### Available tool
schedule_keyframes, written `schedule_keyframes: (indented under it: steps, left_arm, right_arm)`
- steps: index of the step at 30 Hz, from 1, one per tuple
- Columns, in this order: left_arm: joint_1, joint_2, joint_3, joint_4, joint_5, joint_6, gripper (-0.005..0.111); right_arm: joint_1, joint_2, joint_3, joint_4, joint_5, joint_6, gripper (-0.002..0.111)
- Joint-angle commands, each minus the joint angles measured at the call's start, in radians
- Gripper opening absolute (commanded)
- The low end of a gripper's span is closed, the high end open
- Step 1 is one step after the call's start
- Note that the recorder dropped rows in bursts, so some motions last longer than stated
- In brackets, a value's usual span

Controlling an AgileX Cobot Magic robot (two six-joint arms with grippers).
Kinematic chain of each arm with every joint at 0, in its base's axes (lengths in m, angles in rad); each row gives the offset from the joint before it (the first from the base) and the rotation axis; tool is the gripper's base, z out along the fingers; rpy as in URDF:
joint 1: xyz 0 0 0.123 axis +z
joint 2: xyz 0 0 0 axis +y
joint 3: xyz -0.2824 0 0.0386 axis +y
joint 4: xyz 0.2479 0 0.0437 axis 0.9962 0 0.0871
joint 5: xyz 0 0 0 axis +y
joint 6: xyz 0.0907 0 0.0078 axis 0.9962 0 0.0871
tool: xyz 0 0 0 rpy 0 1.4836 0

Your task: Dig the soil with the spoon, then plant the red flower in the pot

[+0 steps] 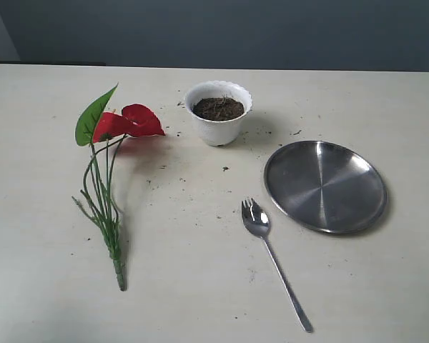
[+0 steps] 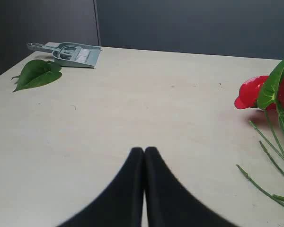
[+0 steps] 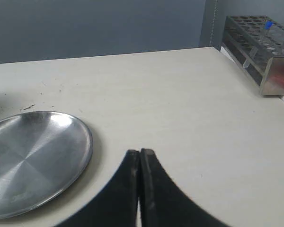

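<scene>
The spoon [image 1: 282,275] lies flat on the table [image 1: 193,300] at about 5 o'clock from the middle of the exterior view, just beside the plate [image 1: 325,187] but not touching it. Its long axis runs from 11 to 5 o'clock, with the tined bowl toward 11, facing the pot [image 1: 218,130], and the handle tip toward 5. It looks stiff, light and slick. The thin handle sits low on the table, so a pinch across its mid-length is probably the surest hold, though it may skid or roll.

The flower [image 1: 111,230] lies at 9 o'clock, well apart from the pot. Its axis runs nearly 12 to 6, with the red blooms and leaf at 12 and the cut stem end at 6. The stems look thin and springy and the blooms top-heavy. A hold low on the bunched stems, near 6, would likely keep it from flopping and leave the stem end free to push in.

The pot stands upright at 12 o'clock, filled with soil [image 1: 218,108] that looks loose and crumbly; a few crumbs dot the table around it. The pot looks light, so it could slide or tip under the spoon.

Neither gripper appears in the exterior view. In the wrist views, the left gripper [image 2: 144,150] and right gripper [image 3: 140,152] each show jaws pressed together on nothing.
</scene>
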Motion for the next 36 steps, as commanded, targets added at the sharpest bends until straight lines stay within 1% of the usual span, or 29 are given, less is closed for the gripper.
schedule_keyframes:
  steps: [1,7,10,13,18,20,24,27,30,34,36]
  left_arm:
    - [-0.007,-0.004,0.005,-0.009,-0.007,0.000,0.000]
    - [-0.007,-0.004,0.005,-0.009,-0.007,0.000,0.000]
    - [-0.007,-0.004,0.005,-0.009,-0.007,0.000,0.000]
    - [-0.007,-0.004,0.005,-0.009,-0.007,0.000,0.000]
    - [-0.007,-0.004,0.005,-0.009,-0.007,0.000,0.000]
    - [-0.007,-0.004,0.005,-0.009,-0.007,0.000,0.000]
    - [-0.007,-0.004,0.005,-0.009,-0.007,0.000,0.000]
    - [-0.007,-0.004,0.005,-0.009,-0.007,0.000,0.000]
    - [-0.007,-0.004,0.005,-0.009,-0.007,0.000,0.000]
    - [-0.007,-0.004,0.005,-0.009,-0.007,0.000,0.000]
    - [-0.007,-0.004,0.005,-0.009,-0.007,0.000,0.000]
  right_arm:
    - [0.001,-0.004,0.002,0.000,-0.011,-0.002,-0.001]
    - [0.001,-0.004,0.002,0.000,-0.009,-0.002,-0.001]
    - [0.001,-0.004,0.002,0.000,-0.040,-0.002,-0.001]
    - [0.001,-0.004,0.002,0.035,-0.141,-0.002,-0.001]
    - [0.001,-0.004,0.002,0.154,-0.330,-0.002,-0.001]
    - [0.001,-0.004,0.002,0.156,-0.367,-0.002,-0.001]
    - [0.001,-0.004,0.002,0.156,-0.383,-0.002,-0.001]
    - [0.001,-0.004,0.002,0.166,-0.439,-0.002,-0.001]
    - [0.001,-0.004,0.002,0.255,-0.492,-0.002,-0.001]
    - [0.001,-0.004,0.002,0.426,-0.579,-0.002,-0.001]
    - [0.001,-0.004,0.002,0.475,-0.610,-0.002,-0.001]
